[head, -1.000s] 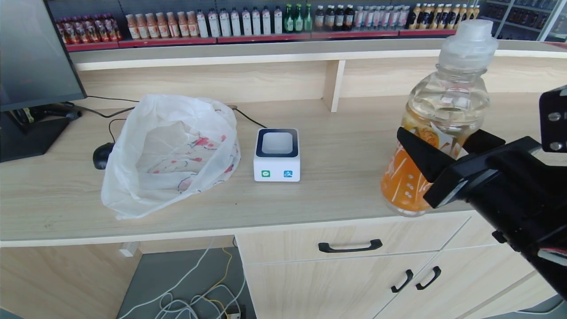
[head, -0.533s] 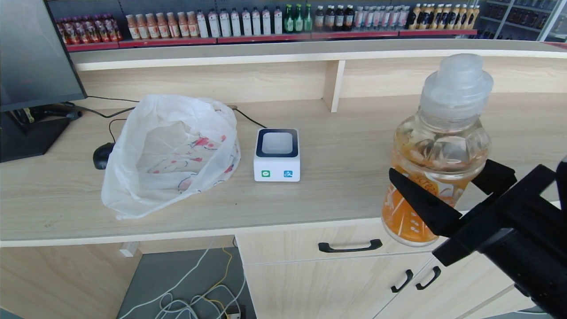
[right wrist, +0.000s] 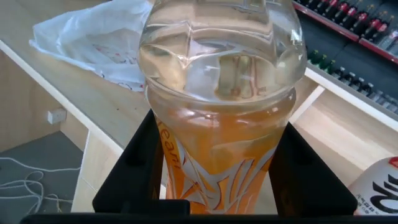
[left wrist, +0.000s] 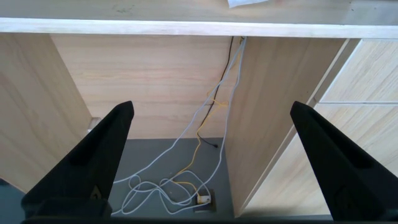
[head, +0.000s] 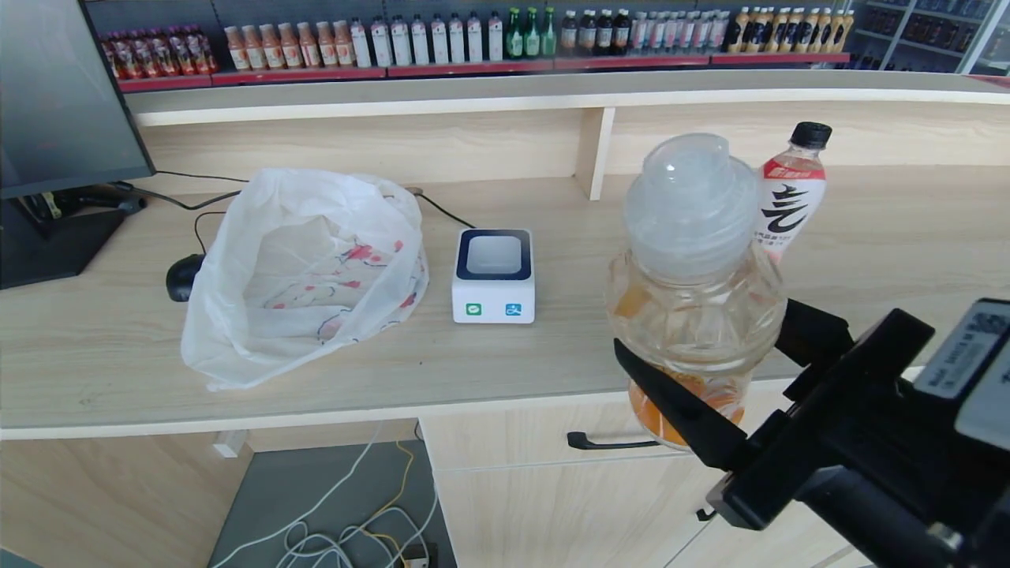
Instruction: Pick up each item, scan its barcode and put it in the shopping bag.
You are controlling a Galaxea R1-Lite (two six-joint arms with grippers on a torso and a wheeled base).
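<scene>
Overhead, right tool [head: 706,339] tight around orange drink bottle [head: 694,276]; left tool [left wrist: 211,109] wide before under-counter cables [left wrist: 186,180].

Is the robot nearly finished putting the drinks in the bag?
Not yet. Done: the orange drink bottle is picked up, gripped in the right hand. Now: it is not over the scanner yet. Left: scan it, drop it in the shopping bag, then do the black-capped bottle standing on the counter.

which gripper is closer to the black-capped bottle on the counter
Right. The right gripper, holding the orange bottle, is just in front of the black-capped bottle. The left gripper is higher than the counter edge, facing the cables, farther off.
</scene>
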